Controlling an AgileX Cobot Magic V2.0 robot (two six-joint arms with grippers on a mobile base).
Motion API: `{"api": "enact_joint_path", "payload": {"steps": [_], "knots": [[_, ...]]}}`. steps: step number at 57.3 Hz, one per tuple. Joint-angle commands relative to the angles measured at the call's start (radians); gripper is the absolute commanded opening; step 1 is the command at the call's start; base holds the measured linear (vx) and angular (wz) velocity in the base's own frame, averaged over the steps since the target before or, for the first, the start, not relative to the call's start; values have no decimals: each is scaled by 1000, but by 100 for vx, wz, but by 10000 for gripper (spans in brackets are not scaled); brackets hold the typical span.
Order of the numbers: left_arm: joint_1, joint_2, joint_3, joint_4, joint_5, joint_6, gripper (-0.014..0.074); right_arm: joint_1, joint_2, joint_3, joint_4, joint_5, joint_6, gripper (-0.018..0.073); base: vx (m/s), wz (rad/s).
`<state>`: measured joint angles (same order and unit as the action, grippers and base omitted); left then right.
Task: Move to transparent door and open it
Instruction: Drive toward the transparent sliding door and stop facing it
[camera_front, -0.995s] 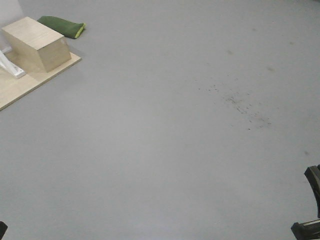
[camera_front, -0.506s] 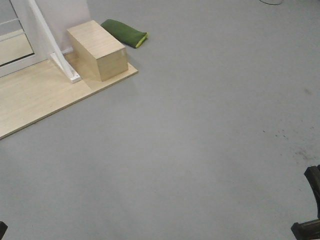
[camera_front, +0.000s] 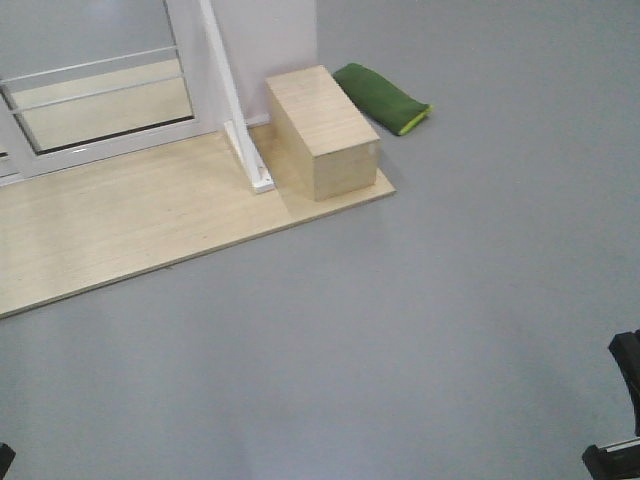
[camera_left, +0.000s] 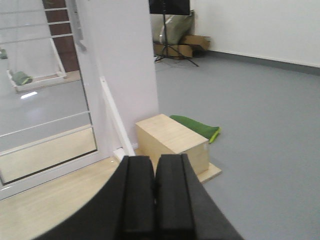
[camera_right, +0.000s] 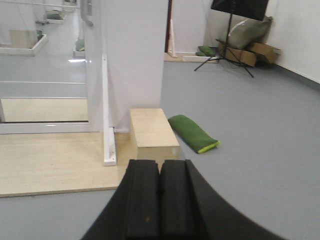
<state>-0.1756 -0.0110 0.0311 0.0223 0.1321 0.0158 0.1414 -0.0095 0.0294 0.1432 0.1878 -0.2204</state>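
The transparent door (camera_front: 100, 95) stands at the top left of the front view, a glass panel with thin white bars in a white frame, on a pale wooden platform (camera_front: 120, 235). In the left wrist view the door (camera_left: 45, 95) shows its grey pull handle (camera_left: 76, 27) on the stile. The right wrist view shows the door (camera_right: 45, 65) and handle (camera_right: 88, 14) too. My left gripper (camera_left: 155, 158) is shut with nothing in it, well short of the door. My right gripper (camera_right: 160, 161) is also shut and empty.
A wooden box (camera_front: 322, 130) sits on the platform's right end beside a slanted white brace (camera_front: 238, 120) and a white wall panel (camera_front: 265, 40). A green bag (camera_front: 382, 98) lies on the grey floor behind the box. A tripod and sacks (camera_right: 235, 35) stand far back.
The front view has swung left: box, bag and platform have slid rightward in frame, and the door's glass panel has come into view. Both grippers keep their place at the frame's edges.
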Motion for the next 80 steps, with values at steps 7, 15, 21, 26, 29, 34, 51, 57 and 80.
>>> {"api": "enact_joint_path", "payload": {"steps": [7,15,21,26,29,34,51,57,80], "knots": [[-6,-14,8,-2,-83,-3,-6,-4,-16,4,-1,-81,-1,-6,52,66],[-6,-14,8,-2,-83,-3,-6,-4,-16,4,-1,-81,-1,-6,51,67],[-6,-14,8,-2,-83,-3,-6,-4,-16,4,-1,-81,-1,-6,50,61],[-6,-14,8,-2,-83,-3,-6,-4,-16,4,-1,-82,-1,-6,49,52],[-6,-14,8,-2,-83,-3,-6,-4,-16,4,-1,-82,-1,-6,49,45],[-6,-14,8,-2,-83,-3,-6,-4,-16,4,-1,-81,-1,-6,49,39],[-6,-14,8,-2,-83,-3,-6,-4,-16,4,-1,-81,-1,-6,47,26],[-6,-14,8,-2,-83,-3,-6,-4,-16,4,-1,-81,-1,-6,45,12],[-6,-14,8,-2,-83,-3,-6,-4,-16,4,-1,-81,-1,-6,43,12]]}}
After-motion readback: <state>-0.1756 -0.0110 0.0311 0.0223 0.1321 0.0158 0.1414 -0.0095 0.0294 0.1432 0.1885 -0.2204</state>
